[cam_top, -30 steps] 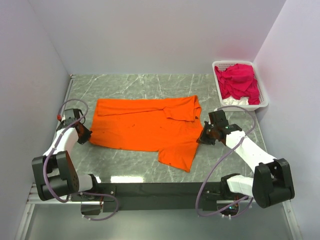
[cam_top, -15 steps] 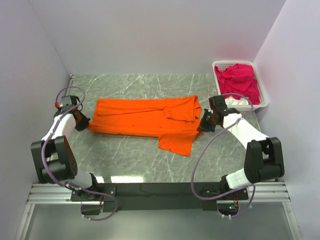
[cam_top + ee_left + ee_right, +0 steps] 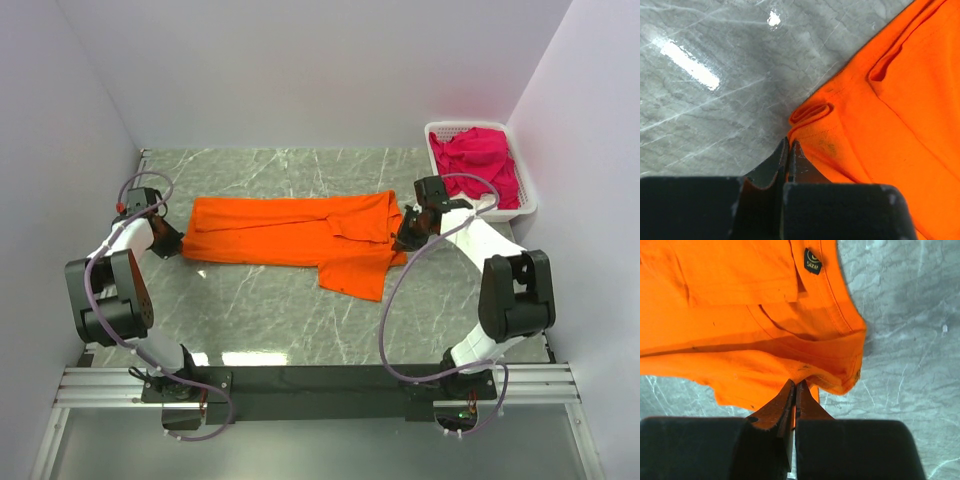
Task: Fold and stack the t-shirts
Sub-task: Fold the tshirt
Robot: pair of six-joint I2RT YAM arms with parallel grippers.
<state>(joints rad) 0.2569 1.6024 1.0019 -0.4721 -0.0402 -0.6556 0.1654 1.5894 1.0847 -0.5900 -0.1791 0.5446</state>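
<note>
Left gripper [image 3: 176, 248] and right gripper [image 3: 403, 240] are each pinching one end of the orange t-shirt [image 3: 290, 235].
The shirt is lying stretched between the two tools on the marble table [image 3: 260, 310], with cloth caught in both closed jaw pairs. Its size label [image 3: 813, 261] is showing ahead of the right fingertips. The magenta t-shirts [image 3: 478, 165] are sitting heaped in the white basket [image 3: 528, 205], beyond the right gripper.

Overhead wide on table [image 3: 300, 320]; wrist views close, sharing orange t-shirt [image 3: 290, 235]
</note>
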